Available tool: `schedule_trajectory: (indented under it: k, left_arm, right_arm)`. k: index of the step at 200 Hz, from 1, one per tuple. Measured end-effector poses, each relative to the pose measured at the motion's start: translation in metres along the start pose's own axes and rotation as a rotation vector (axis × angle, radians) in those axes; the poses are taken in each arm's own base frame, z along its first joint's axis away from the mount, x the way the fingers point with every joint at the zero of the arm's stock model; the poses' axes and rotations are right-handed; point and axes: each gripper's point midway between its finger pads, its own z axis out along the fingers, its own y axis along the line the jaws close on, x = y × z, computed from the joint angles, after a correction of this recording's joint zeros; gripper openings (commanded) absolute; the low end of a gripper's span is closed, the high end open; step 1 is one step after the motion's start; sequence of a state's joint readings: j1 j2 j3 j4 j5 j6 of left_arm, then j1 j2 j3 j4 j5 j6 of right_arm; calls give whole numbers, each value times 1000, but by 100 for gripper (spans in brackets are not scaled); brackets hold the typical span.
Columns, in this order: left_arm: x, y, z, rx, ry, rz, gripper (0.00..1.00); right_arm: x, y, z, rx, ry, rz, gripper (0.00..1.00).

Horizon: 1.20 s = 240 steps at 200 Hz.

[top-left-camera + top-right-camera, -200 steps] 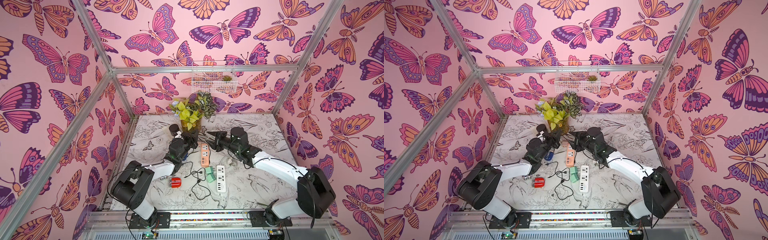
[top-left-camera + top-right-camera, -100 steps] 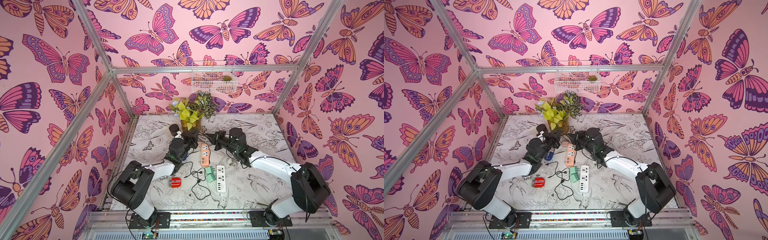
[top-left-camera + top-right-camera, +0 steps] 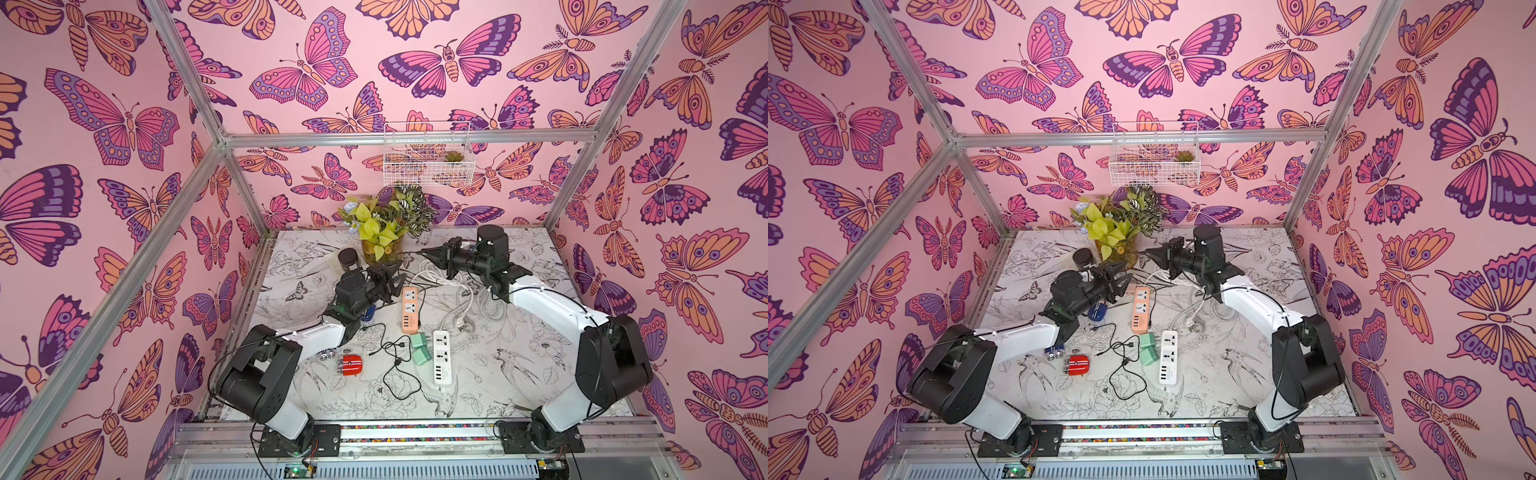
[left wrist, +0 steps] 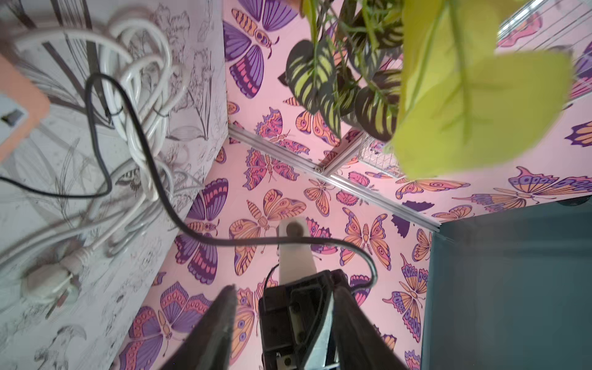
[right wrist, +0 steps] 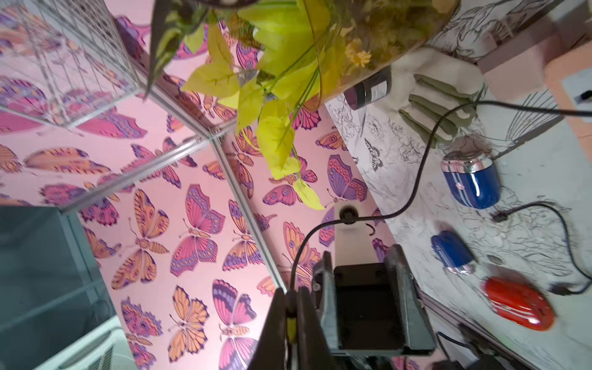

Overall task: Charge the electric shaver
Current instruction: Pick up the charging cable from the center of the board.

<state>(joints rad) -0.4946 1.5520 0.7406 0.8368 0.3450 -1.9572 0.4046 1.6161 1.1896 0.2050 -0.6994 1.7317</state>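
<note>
At the frame's centre, over the counter (image 3: 519,374), my right pincer (image 3: 423,254) is clenched on the black cable (image 5: 512,105); my left pincer (image 3: 1122,279) hangs released beside the orange power strip (image 3: 410,309).

On your table (image 3: 519,374): potted plant (image 3: 380,239) at far edge, jar (image 3: 348,258) just left; far power strip (image 3: 410,309) at centre, near power strip (image 3: 442,361) before it, coiled cord (image 3: 455,297) right of the far strip.

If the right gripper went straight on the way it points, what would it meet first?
Probably the plant vase: in a top view the right gripper, shut on the black cable, aims its tips at it from close by. Height is unclear, so it could meet the leaves instead.
</note>
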Motion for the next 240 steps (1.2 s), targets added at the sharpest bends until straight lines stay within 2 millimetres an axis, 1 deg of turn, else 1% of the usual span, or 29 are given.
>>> schedule_trajectory:
  k: [20, 45, 69, 92, 101, 117, 144, 149, 156, 175, 185, 198, 205, 221, 230, 240]
  left_arm:
    - [10, -4, -4, -26, 52, -2, 62]
    - [17, -14, -6, -51, 91, 10, 62]
    - [29, -24, -3, -74, 147, 35, 59]
    - [35, -20, 1, -109, 193, 34, 56]
    - [36, -18, 5, -123, 207, 31, 52]
    - [37, -14, 12, -146, 231, 27, 40]
    - [35, -5, 15, -182, 247, 17, 14]
    - [35, -4, 15, -186, 247, 11, 11]
    - [34, -4, 15, -187, 246, 13, 10]
    - [34, -6, 15, -180, 249, 18, 9]
    - [35, -7, 15, -178, 250, 19, 7]
    - [34, -7, 15, -177, 249, 19, 7]
    - [33, -7, 15, -176, 247, 20, 9]
    - [33, -7, 15, -176, 244, 19, 21]
    - [34, -7, 15, -177, 249, 20, 24]
    - [36, -7, 14, -178, 258, 21, 24]
  right_arm:
    - [10, -17, -1, 61, 83, -45, 0]
    - [13, -37, -2, 123, 142, -71, 0]
    - [17, -42, -2, 133, 181, -84, 0]
    - [18, -39, -2, 125, 201, -103, 0]
    - [19, -39, -2, 123, 207, -104, 0]
    - [19, -40, 0, 121, 215, -102, 0]
    - [15, -34, 1, 98, 212, -104, 0]
    - [15, -33, 1, 93, 212, -107, 0]
    - [13, -32, 1, 88, 205, -104, 0]
    - [13, -30, 0, 82, 210, -96, 0]
    - [13, -29, 1, 79, 211, -94, 0]
    - [13, -28, 2, 76, 214, -83, 0]
    - [13, -29, 2, 74, 218, -81, 0]
    - [12, -29, 3, 72, 223, -71, 0]
    - [12, -28, 3, 70, 224, -68, 0]
    - [11, -27, 4, 65, 224, -68, 0]
